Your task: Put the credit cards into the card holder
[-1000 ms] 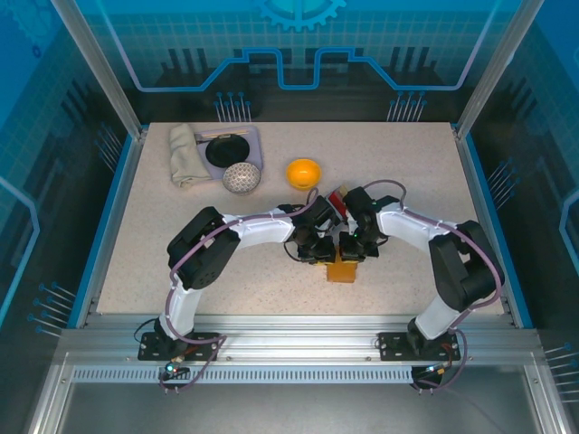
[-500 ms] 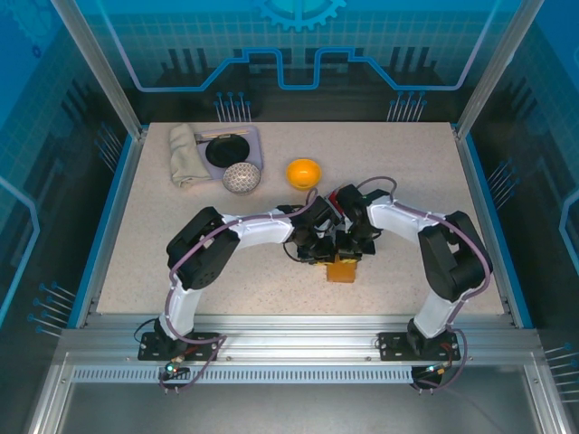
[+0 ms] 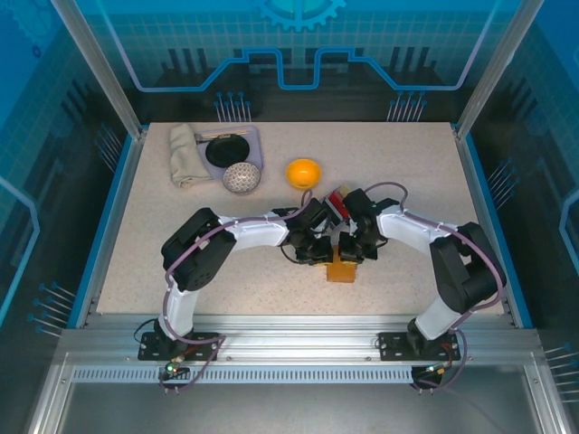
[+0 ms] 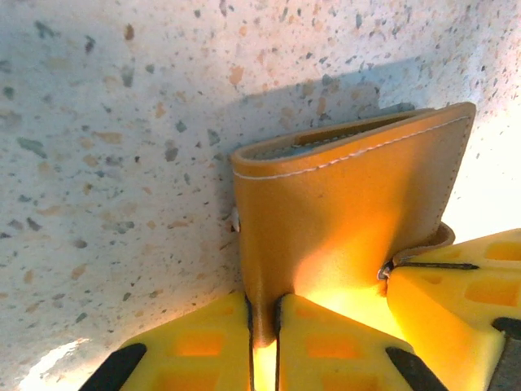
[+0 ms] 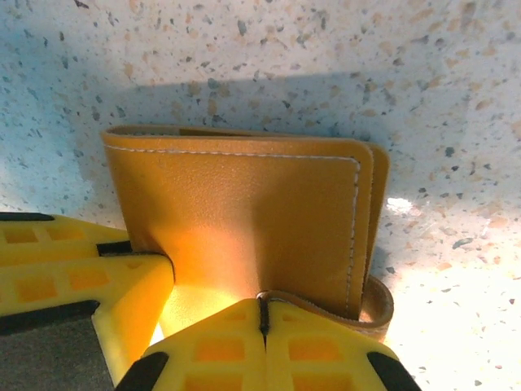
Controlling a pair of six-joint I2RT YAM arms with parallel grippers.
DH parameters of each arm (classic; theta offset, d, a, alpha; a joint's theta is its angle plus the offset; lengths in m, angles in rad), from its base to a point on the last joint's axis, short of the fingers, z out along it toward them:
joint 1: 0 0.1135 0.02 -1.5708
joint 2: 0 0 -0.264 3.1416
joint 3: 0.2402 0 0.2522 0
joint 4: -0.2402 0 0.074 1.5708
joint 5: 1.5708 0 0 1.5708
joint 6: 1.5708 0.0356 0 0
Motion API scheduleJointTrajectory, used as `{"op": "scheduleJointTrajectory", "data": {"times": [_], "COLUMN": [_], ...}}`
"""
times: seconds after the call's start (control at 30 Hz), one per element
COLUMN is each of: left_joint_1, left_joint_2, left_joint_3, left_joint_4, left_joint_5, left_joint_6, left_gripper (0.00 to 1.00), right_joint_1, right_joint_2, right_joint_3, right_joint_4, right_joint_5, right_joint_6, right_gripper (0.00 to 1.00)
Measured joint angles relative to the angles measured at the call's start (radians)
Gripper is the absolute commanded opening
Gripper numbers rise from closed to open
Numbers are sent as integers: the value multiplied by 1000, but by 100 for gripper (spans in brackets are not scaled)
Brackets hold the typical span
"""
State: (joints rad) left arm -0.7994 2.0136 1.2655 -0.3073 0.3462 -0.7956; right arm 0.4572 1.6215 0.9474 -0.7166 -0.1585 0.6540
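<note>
L pincer & R pincer each pinch a card holder flap, prob. to spread it open.

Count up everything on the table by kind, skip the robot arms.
Beige cloth: 1
Grey tray: 1
Black dish: 1
Speckled ball: 1
Orange bowl: 1
Tan card holder: 1
Red card: 1, others beside it partly hidden
Total: more than 7
</note>
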Motion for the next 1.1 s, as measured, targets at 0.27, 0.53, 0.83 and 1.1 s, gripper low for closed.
{"op": "scheduleJointTrajectory", "data": {"times": [0.27, 0.53, 0.83, 1.1], "left_joint_1": [5, 26, 100, 125], "left_joint_2": [-16, -176, -417, -383], "left_joint_3": [-37, -121, -213, -230], "left_joint_4": [38, 25, 21, 29], "left_joint_5": [10, -103, -254, -217], "left_joint_6": [-16, -13, 15, 35], "left_gripper": [31, 52, 57, 54], "right_joint_1": [0, -65, -257, -92], "right_joint_2": [34, -253, -425, -203], "right_joint_3": [23, 1, -32, -77], "right_joint_4": [0, 27, 32, 47], "right_joint_5": [-32, 39, 89, 7], "right_joint_6": [-34, -69, -137, -135], "right_gripper": [36, 66, 49, 44]}}
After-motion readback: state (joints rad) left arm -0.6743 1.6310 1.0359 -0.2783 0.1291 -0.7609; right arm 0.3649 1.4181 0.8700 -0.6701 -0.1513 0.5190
